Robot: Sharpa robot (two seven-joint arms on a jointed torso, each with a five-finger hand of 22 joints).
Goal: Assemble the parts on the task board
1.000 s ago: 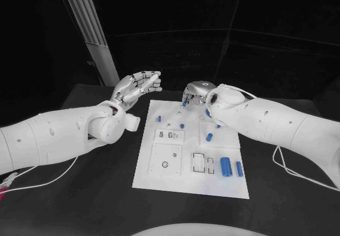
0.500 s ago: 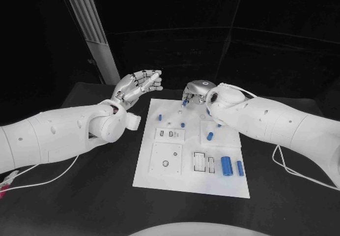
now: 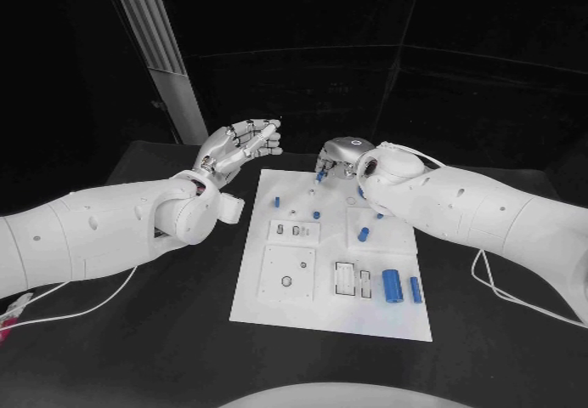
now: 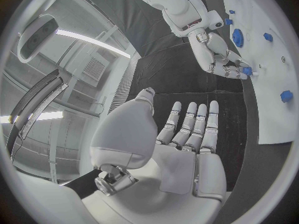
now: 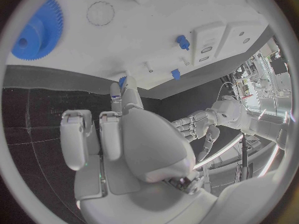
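The left hand is hovering beyond the task board's far left corner, fingers extended and apart, holding nothing. The right hand is hanging over the board's far edge, fingers curled downward, pinching a small blue part.

Both arms have smooth white rounded shells with small dark screw holes in them. The left hand is silver, with many jointed fingers built of short metal segments; its palm is covered by pale grey plates. The right hand has the same silver build, and its fingers carry flat grey pads. A thin white cable runs along each arm; near the right wrist it seems to form a loop.
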